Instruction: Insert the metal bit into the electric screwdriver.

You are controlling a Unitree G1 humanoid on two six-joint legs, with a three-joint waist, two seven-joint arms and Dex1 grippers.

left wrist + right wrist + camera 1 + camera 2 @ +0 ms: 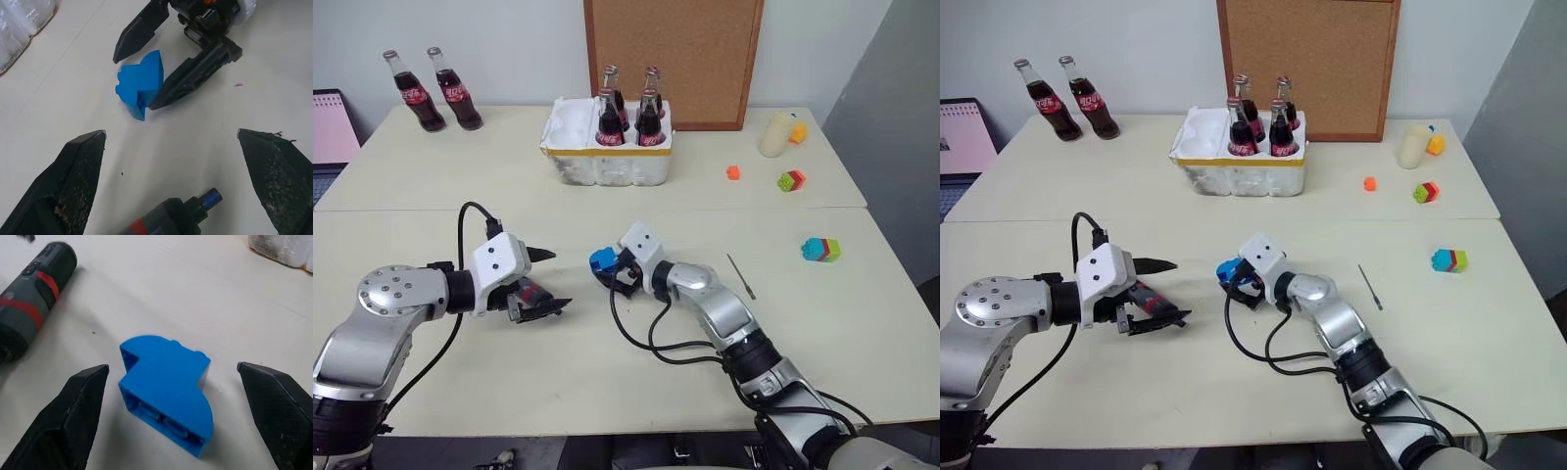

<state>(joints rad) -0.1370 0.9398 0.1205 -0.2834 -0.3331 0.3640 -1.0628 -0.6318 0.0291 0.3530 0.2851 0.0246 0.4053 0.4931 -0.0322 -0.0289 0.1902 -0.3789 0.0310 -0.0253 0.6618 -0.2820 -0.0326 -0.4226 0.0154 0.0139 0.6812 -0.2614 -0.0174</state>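
Thin dark grey metal bit (741,276) seen lying on cream table (607,382), right of centre in left eye view, well apart from both grippers. Dark grey pen-shaped electric screwdriver with red band (1148,300) seen at lower left, between spread fingers of left gripper (547,281), ungrasped. Right gripper (1231,283) seen at centre, fingers spread around blue plastic block (166,391), not clamped.

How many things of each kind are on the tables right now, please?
Cola bottles: 6, two standing loose, four in the foam box
Foam box: 1
Toy blocks: 5, blue, orange, green-red, multicoloured, orange-yellow
Cream cup: 1
Electric screwdriver: 1
Metal bit: 1
Total: 15
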